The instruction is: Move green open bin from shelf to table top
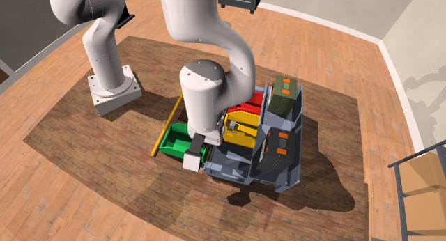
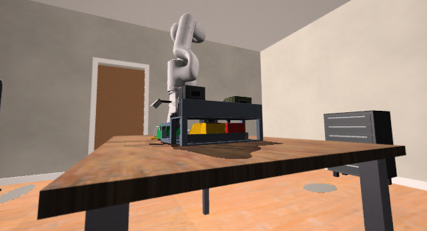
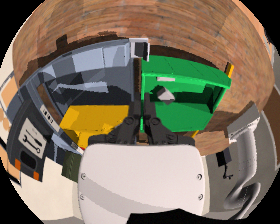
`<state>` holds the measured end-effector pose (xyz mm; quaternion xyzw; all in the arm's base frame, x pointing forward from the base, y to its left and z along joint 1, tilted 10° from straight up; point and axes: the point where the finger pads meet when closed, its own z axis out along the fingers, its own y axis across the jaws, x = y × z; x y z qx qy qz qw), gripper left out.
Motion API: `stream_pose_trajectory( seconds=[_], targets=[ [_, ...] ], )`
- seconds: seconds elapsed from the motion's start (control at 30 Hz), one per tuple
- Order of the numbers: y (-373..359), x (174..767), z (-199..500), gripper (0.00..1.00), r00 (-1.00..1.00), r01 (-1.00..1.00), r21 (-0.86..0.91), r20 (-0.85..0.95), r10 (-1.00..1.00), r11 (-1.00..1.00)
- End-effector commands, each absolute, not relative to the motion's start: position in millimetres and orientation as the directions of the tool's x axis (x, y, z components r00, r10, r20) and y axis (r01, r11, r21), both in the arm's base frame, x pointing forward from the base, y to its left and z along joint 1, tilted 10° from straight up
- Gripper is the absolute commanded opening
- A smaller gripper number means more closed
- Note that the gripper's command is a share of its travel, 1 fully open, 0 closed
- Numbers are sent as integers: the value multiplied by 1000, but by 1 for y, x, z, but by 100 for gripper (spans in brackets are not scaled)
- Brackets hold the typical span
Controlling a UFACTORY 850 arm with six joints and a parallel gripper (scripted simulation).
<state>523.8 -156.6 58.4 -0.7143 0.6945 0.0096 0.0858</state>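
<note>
The hand (image 3: 143, 124) is clamped on the side wall of the green bin (image 1: 174, 143) — fingers nearly together on the thin wall. The bin is clear of the shelf (image 1: 230, 164) near the middle of the tabletop (image 1: 104, 154), directly under the hand.

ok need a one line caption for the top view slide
Gripper shut on the wall of the green bin, drawn clear of the grey shelf; yellow bin and red bin remain inside.
</note>
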Motion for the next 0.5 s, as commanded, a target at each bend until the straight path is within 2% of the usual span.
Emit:
stream_pose_trajectory(
  seconds=[0.0, 0.47],
  targets=[
    [-157, 525, 59, 0, 35, -994, -111, -132, -991, -20],
    [-156, 525, 54, 0, 35, -994, -111, -132, -991, -20]
  ],
)
